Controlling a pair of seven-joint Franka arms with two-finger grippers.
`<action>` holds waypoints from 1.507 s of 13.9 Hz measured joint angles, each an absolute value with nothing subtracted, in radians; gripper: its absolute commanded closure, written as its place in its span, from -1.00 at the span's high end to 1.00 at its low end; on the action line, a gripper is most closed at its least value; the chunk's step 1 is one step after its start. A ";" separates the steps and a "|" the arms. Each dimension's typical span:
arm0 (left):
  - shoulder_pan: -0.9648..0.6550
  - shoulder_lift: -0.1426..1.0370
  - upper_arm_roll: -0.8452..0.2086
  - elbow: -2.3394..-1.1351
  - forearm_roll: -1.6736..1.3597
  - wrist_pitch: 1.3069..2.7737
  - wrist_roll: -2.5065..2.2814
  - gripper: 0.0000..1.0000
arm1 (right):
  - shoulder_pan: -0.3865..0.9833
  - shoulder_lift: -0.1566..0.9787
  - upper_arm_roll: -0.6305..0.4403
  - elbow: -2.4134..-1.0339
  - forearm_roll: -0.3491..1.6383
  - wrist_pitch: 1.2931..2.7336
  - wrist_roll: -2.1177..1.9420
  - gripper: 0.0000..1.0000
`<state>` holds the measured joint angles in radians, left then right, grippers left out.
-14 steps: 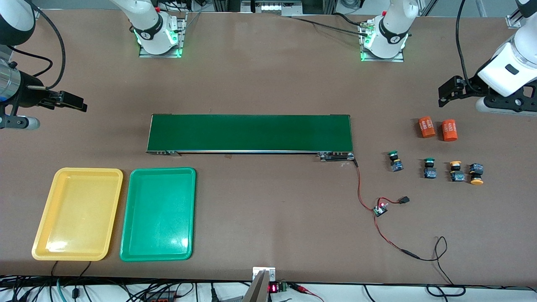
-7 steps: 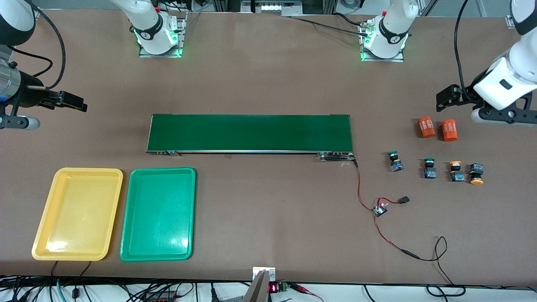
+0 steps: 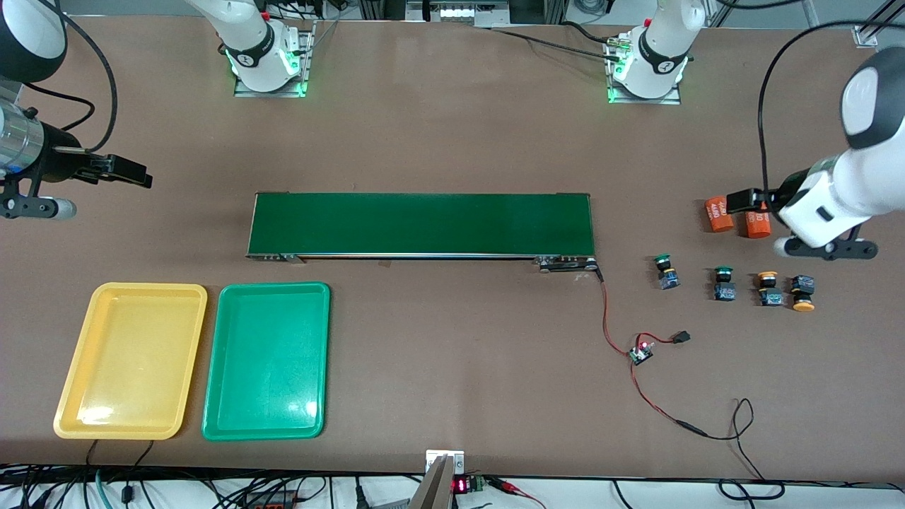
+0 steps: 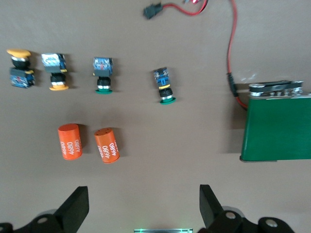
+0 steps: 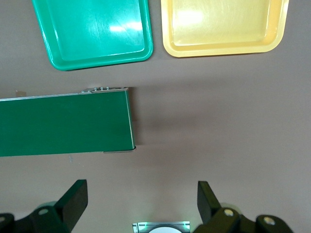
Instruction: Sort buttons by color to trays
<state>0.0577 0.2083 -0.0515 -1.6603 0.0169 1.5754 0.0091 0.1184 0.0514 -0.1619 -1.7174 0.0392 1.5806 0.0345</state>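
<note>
Four buttons stand in a row at the left arm's end of the table: two green-capped ones (image 3: 665,272) (image 3: 723,283) and two yellow-capped ones (image 3: 769,288) (image 3: 802,293). They also show in the left wrist view: green (image 4: 164,85) (image 4: 102,74) and yellow (image 4: 56,73) (image 4: 20,68). My left gripper (image 3: 744,201) (image 4: 143,208) is open and empty, up over the orange cylinders. The yellow tray (image 3: 131,360) (image 5: 223,24) and the green tray (image 3: 267,360) (image 5: 95,31) lie empty at the right arm's end. My right gripper (image 3: 131,172) (image 5: 141,204) is open, empty and waiting.
A long dark-green conveyor belt (image 3: 421,223) (image 4: 279,126) (image 5: 63,124) lies mid-table. Two orange cylinders (image 3: 718,214) (image 4: 69,141) (image 4: 107,144) lie farther from the front camera than the buttons. A red wire with a small board (image 3: 642,351) runs from the belt's end.
My left arm has swung from the table's end to over the orange cylinders, closer to the buttons. My right arm has barely moved.
</note>
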 measured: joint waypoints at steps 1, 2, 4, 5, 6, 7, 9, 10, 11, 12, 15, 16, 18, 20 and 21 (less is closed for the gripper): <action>0.072 0.221 -0.051 -1.686 0.021 1.596 0.009 1.00 | 0.119 0.031 -0.162 -1.754 0.039 1.604 0.034 1.00; 0.091 0.225 -0.050 -1.724 0.033 1.631 0.009 1.00 | 0.119 0.004 -0.162 -1.801 0.039 1.632 0.034 1.00; 0.129 0.225 -0.048 -1.828 0.057 1.731 0.011 1.00 | 0.119 -0.071 -0.162 -1.923 0.039 1.709 0.034 1.00; 0.142 0.221 -0.047 -1.887 0.070 1.791 0.012 1.00 | 0.119 -0.116 -0.162 -1.994 0.039 1.756 0.035 1.00; 0.154 0.214 -0.047 -1.951 0.079 1.857 0.012 1.00 | 0.119 -0.163 -0.162 -2.068 0.039 1.802 0.035 1.00; 0.167 0.203 -0.047 -2.016 0.080 1.923 0.014 1.00 | 0.120 -0.206 -0.160 -2.131 0.039 1.835 0.035 1.00; 0.187 0.180 -0.046 -2.146 0.087 2.069 0.019 1.00 | 0.123 -0.261 -0.139 -2.203 0.039 1.857 0.054 1.00; 0.197 0.172 -0.046 -2.204 0.106 2.142 0.020 1.00 | 0.124 -0.273 -0.116 -2.216 0.039 1.861 0.077 1.00; 0.208 0.169 -0.046 -2.253 0.131 2.214 0.020 0.99 | 0.125 -0.278 -0.087 -2.220 0.039 1.865 0.105 1.00; 0.221 0.168 -0.046 -2.295 0.155 2.277 0.020 0.98 | 0.127 -0.277 -0.055 -2.221 0.040 1.873 0.137 1.00; 0.260 0.176 -0.046 -2.398 0.175 2.437 0.022 0.96 | 0.132 -0.258 0.001 -2.224 0.040 1.904 0.200 1.00; 0.270 0.189 -0.046 -2.426 0.175 2.499 0.023 0.84 | 0.131 -0.247 0.001 -2.224 0.040 1.911 0.201 1.00; 0.282 0.228 -0.046 -2.458 0.175 2.581 0.024 0.53 | 0.131 -0.227 -0.002 -2.225 0.040 1.917 0.201 1.00; 0.288 0.263 -0.046 -2.464 0.175 2.596 0.025 -0.06 | 0.131 -0.218 -0.001 -2.225 0.040 1.920 0.201 1.00; 0.290 0.275 -0.046 -2.465 0.175 2.596 0.025 -0.36 | 0.132 -0.218 -0.001 -2.225 0.040 1.921 0.201 1.00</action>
<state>0.2899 0.2747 -0.0457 -2.4652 0.1755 2.5960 0.0246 0.1317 -0.2176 -0.0014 -2.2245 0.0395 1.9205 0.2009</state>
